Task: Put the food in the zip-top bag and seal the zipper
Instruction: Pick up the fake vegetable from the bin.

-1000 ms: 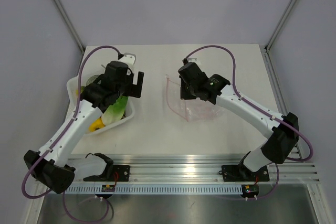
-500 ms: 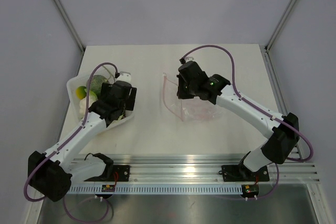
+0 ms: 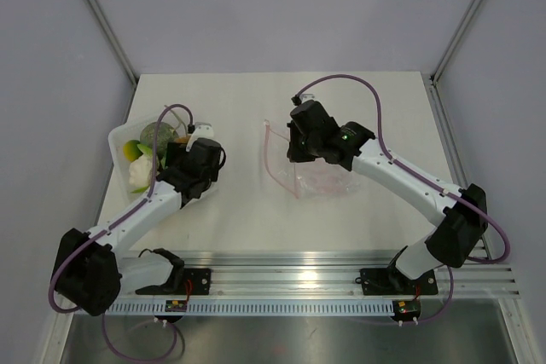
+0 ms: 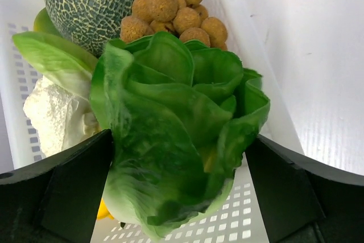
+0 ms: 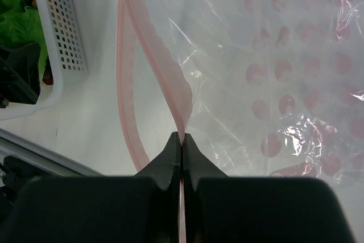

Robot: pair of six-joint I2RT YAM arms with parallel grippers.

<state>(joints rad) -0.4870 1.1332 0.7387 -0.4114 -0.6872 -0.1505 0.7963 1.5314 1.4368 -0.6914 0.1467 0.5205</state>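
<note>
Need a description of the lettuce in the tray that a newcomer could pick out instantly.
Start at the white perforated tray on the table's left side, under the left arm. The lettuce lies there between the left tool's open fingers. It is the only bright green, ruffled leafy head; the netted melon and tan-brown balls beyond it are round.

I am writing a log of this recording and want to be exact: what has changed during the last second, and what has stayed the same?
The left gripper came down into the white tray, toward the near edge. Its fingers now flank the lettuce, though I cannot tell whether they press it. The right gripper stayed shut on the zipper, and the bag hardly moved.
</note>
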